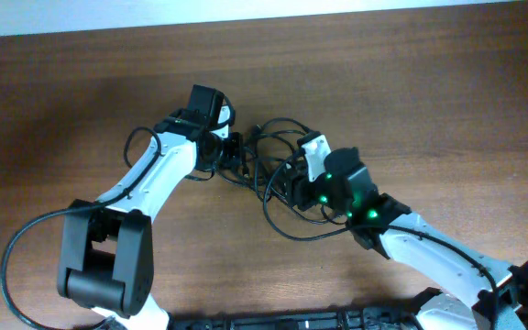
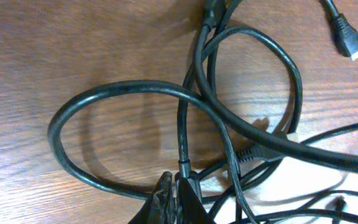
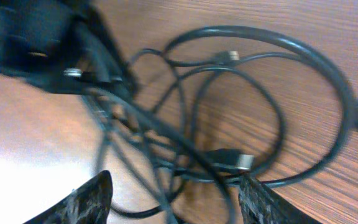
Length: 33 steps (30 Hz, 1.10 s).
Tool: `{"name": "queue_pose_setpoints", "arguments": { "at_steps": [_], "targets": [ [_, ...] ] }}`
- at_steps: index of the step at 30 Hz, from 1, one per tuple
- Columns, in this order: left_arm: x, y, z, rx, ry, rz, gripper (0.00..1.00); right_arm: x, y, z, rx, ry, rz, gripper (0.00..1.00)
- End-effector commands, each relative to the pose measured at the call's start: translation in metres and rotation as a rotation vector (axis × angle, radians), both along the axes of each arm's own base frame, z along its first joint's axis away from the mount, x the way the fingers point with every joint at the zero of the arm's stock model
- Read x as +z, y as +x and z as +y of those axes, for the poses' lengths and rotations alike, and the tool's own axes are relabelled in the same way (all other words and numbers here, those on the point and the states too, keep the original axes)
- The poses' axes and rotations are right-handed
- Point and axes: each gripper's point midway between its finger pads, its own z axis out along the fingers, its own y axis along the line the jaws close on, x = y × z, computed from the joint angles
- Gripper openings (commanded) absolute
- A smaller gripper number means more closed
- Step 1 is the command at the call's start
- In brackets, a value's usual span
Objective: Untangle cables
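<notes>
The cables (image 1: 278, 170) lie as a tangled bundle of thin black cords on the wooden table between my two grippers. My left gripper (image 1: 236, 154) is at the bundle's left edge. In the left wrist view its fingers (image 2: 180, 190) are shut on a thin black cable (image 2: 182, 140) that runs up through the loops. A plug end (image 2: 345, 34) lies at the top right. My right gripper (image 1: 291, 183) is at the bundle's right side. In the right wrist view its fingers (image 3: 176, 202) are wide open over overlapping loops (image 3: 229, 106), with a silver-tipped plug (image 3: 238, 162) between them.
The left arm's base (image 1: 104, 261) stands at the lower left and the right arm's base (image 1: 521, 293) at the lower right. A thick black arm wire (image 1: 16, 275) loops at the lower left. The table's far edge (image 1: 264, 18) runs along the top.
</notes>
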Motion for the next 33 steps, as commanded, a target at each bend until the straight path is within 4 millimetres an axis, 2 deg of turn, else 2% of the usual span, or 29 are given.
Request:
{"name": "queue_pose_setpoints", "arguments": {
  "at_steps": [1,2,3,5,6,7,8,9,10,11,12,13,15,16,17,18,19,20,21,23,24,25,26,27,28,30,31,32,33],
  "targets": [
    [0.058,-0.004,-0.029,-0.147,-0.163,-0.116,0.0,-0.027,0.03,-0.063,-0.347,-0.23,-0.03,0.72],
    [0.075,-0.01,-0.03,-0.208,-0.173,-0.162,0.0,-0.035,0.035,-0.098,-0.56,-0.229,0.017,0.74],
    [0.099,-0.023,-0.024,-0.268,-0.158,-0.215,0.0,-0.045,0.037,-0.147,-0.787,-0.178,0.107,0.74],
    [0.131,-0.031,-0.01,-0.256,-0.158,-0.286,0.0,-0.053,0.036,-0.19,-0.907,-0.18,0.166,0.74],
    [0.154,-0.026,0.008,-0.207,-0.157,-0.362,0.0,-0.061,0.028,-0.222,-0.991,-0.207,0.22,0.74],
    [0.169,-0.018,0.032,-0.14,-0.131,-0.42,0.0,-0.067,0.021,-0.238,-1.028,-0.215,0.266,0.74],
    [0.175,-0.008,0.062,-0.033,-0.088,-0.45,0.0,-0.074,0.013,-0.25,-1.046,-0.195,0.33,0.75],
    [0.175,0.002,0.094,0.169,-0.098,-0.419,0.05,-0.079,0.01,-0.252,-1.041,-0.147,0.378,0.82],
    [0.175,0.005,0.114,0.357,-0.156,-0.367,0.12,-0.079,0.011,-0.247,-1.013,-0.097,0.4,0.87],
    [0.174,0.007,0.12,0.443,-0.191,-0.339,0.17,-0.076,0.016,-0.231,-0.936,-0.035,0.41,0.9],
    [0.174,0.008,0.118,0.468,-0.209,-0.327,0.22,-0.065,0.021,-0.203,-0.777,0.053,0.409,0.91],
    [0.168,0.012,0.103,0.434,-0.213,-0.315,0.33,-0.046,0.026,-0.179,-0.652,0.144,0.383,0.99],
    [0.157,0.019,0.093,0.414,-0.188,-0.307,0.64,-0.01,0.027,-0.156,-0.525,0.258,0.332,0.99],
    [0.143,0.023,0.085,0.397,-0.168,-0.28,0.92,0.021,0.023,-0.135,-0.397,0.337,0.281,0.99],
    [0.126,0.026,0.078,0.385,-0.157,-0.235,0.96,0.048,0.018,-0.122,-0.295,0.385,0.217,0.99],
    [0.104,0.028,0.073,0.374,-0.144,-0.176,0.99,0.089,0.006,-0.101,-0.128,0.474,0.132,0.98],
    [0.089,0.028,0.068,0.365,-0.14,-0.134,0.99,0.109,-0.002,-0.089,-0.052,0.565,0.139,0.99],
    [0.082,0.028,0.062,0.349,-0.162,-0.11,0.99,0.116,-0.002,-0.086,-0.036,0.594,0.141,0.99],
    [0.08,0.03,0.044,0.302,-0.238,-0.089,0.99,0.118,-0.001,-0.084,-0.016,0.582,0.109,0.99],
    [0.113,0.03,-0.012,-0.094,-0.432,-0.246,0.99,0.119,-0.004,-0.069,0.067,0.53,0.048,0.99],
    [0.099,0.028,-0.005,-0.111,-0.307,-0.258,0.99,0.117,-0.006,-0.064,0.09,0.514,0.037,0.99],
    [0.074,0.025,0.024,0.0,-0.104,-0.2,0.99,0.117,-0.006,-0.062,0.088,0.509,0.037,0.99],
    [0.045,0.0,0.089,0.259,0.272,-0.07,0.99,0.115,-0.004,-0.061,0.075,0.499,0.035,0.99],
    [0.041,-0.024,0.119,0.346,0.458,-0.005,0.99,0.112,-0.001,-0.061,0.043,0.48,0.029,0.99],
    [0.041,-0.043,0.133,0.349,0.556,0.053,0.99,0.107,0.003,-0.059,0.023,0.454,0.021,0.99],
    [0.036,-0.055,0.117,0.165,0.497,0.113,0.99,0.085,0.006,-0.046,0.007,0.39,0.049,0.99],
    [0.033,-0.071,0.062,-0.224,0.224,0.14,0.99,0.07,0.005,-0.035,0.034,0.343,0.061,0.99],
    [0.039,-0.081,0.038,-0.38,0.086,0.129,0.99,0.063,0.003,-0.027,0.055,0.339,0.078,0.99],
    [0.039,-0.081,0.038,-0.368,0.086,0.132,0.99,0.06,0.001,-0.02,0.073,0.337,0.085,0.99]
  ]
}}
